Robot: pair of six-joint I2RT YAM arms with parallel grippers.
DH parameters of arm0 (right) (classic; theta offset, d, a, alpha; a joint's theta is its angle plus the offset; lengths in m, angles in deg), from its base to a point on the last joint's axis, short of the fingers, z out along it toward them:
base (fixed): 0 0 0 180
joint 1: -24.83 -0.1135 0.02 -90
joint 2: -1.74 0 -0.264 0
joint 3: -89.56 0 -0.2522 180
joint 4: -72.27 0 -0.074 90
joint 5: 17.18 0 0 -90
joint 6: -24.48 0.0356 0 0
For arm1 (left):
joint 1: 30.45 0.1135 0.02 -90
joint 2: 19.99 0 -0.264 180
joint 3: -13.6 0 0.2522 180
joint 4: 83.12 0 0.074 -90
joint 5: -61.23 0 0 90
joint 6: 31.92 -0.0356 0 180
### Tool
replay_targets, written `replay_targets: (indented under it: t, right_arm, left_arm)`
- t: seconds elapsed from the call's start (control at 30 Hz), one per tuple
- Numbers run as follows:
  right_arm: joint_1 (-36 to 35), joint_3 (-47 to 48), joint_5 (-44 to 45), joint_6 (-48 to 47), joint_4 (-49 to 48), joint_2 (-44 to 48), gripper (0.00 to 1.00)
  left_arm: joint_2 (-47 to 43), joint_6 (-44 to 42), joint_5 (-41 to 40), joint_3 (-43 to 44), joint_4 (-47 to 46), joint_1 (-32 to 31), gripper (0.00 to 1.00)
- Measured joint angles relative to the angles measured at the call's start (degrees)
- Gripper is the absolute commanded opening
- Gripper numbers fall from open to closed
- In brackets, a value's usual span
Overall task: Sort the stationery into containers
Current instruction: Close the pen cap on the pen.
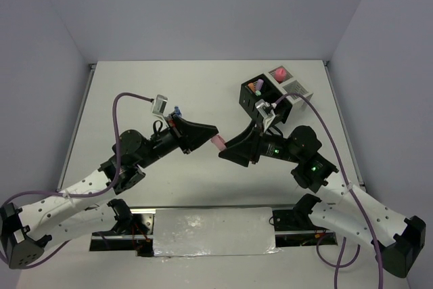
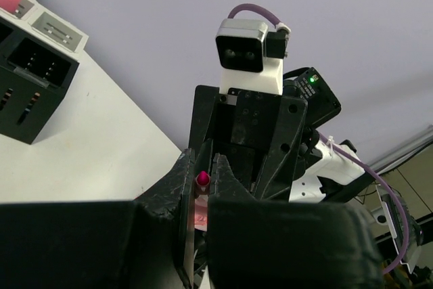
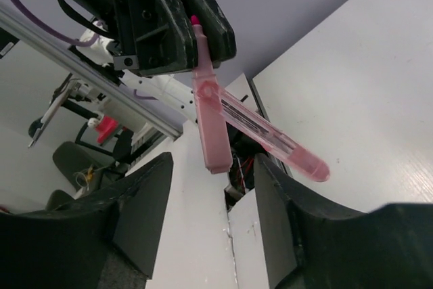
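Pink highlighter [image 3: 211, 123] within left pincer [image 3: 197, 40]

The highlighter [image 3: 211, 120] looks glossy translucent plastic, the left pincer [image 2: 201, 197] matt black plastic, the table [image 1: 169, 93] matt.

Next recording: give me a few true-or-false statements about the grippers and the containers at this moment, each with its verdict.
1. The left gripper is shut on a pink highlighter. True.
2. The right gripper is clamped on that highlighter. False: its jaws stand open and do not grip it.
3. The black container is empty. False: it holds items, among them a purple one.
4. A pink item sticks up from the white container. True.
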Motion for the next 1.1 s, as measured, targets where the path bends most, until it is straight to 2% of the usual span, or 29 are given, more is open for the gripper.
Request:
replay_targets:
  t: [0.23, 0.43, 0.63, 0.67, 0.73, 0.77, 0.83, 0.87, 0.93, 0.97, 1.1]
  right_arm:
    - [0.0, 0.1, 0.8, 0.8, -3.1, -0.3, 0.52]
    - [0.0, 1.2, 0.4, 2.2, -5.5, -4.5, 0.5]
    - [0.0, 1.2, 0.6, 3.1, -6.4, -6.8, 0.32]
    - [0.0, 1.2, 0.6, 3.3, -6.6, -6.9, 0.24]
    - [0.0, 1.2, 0.5, 3.2, -7.2, -6.9, 0.16]
    - [0.0, 1.2, 0.6, 3.3, -7.7, -6.9, 0.08]
    - [0.0, 1.2, 0.6, 3.2, -8.4, -6.8, 0.01]
    - [0.0, 1.2, 0.6, 3.1, -8.6, -6.6, 0.0]
    - [-0.1, 1.2, 0.9, 2.5, -7.4, -6.4, 0.0]
    - [-0.1, 1.2, 1.2, 2.2, -6.7, -6.3, 0.0]
    - [-0.1, 1.2, 2.1, 0.5, -5.6, -5.9, 0.0]
  left_arm:
    - [0.9, 1.3, 1.4, -0.5, -1.2, 0.0, 0.0]
    - [1.1, 2.3, 1.5, -2.8, -1.9, 0.0, 0.0]
    - [2.2, 2.6, 1.5, -1.6, -1.0, 0.0, 0.0]
    - [2.2, 2.4, 1.4, -1.2, -0.3, 0.0, 0.0]
    - [2.2, 2.5, 1.2, -0.3, 0.7, 0.0, 0.02]
    - [2.2, 2.5, 1.1, 0.3, 1.3, 0.0, 0.05]
    - [2.2, 1.9, 1.0, 1.5, 2.9, 0.0, 0.38]
    - [2.2, 1.1, 0.9, 2.1, 3.8, 0.0, 0.73]
    - [2.2, 0.1, 0.4, 3.6, 5.0, 0.0, 0.96]
    - [2.1, -0.5, 0.0, 4.6, 5.9, 0.0, 0.99]
    - [1.9, -3.9, -2.3, 11.1, 13.3, -0.2, 0.99]
